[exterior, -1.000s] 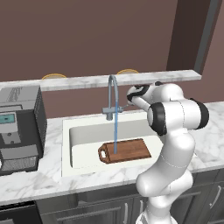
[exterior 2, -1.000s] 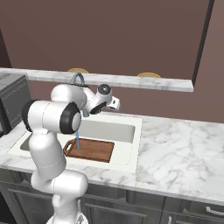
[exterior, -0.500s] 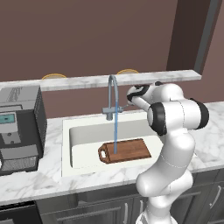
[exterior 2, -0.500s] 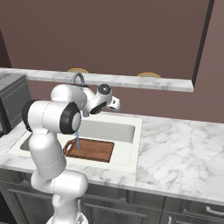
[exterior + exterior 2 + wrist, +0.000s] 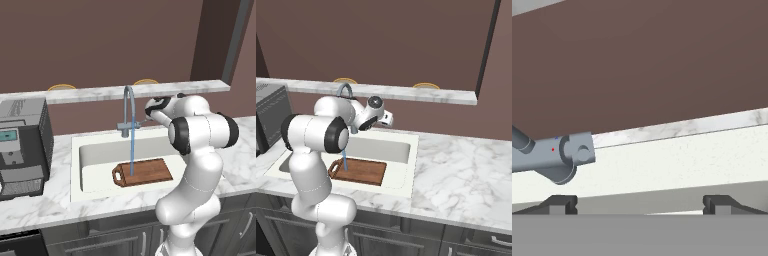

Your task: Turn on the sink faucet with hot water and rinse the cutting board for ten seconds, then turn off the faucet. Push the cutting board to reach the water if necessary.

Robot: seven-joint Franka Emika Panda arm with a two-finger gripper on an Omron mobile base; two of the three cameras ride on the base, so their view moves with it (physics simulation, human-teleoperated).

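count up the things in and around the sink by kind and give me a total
Faucets: 1, the sink faucet
Water streams: 1, the water
Boards: 1, the cutting board
Basins: 1, the sink
Coffee machines: 1, the coffee machine
Total: 5

You get even, soft rendered light from above in every view, bright enough to read all surfaces. The marble counter [image 5: 100,200] shows no glare. Inside the sink [image 5: 95,155] the far wall is shaded a little darker than the floor, and the cutting board [image 5: 145,172] casts almost no shadow. The arm carries smooth, dull highlights. Nothing is blurred, and edges look straight. In the hand view, the faucet [image 5: 557,157] seems slightly soft, perhaps from closeness.
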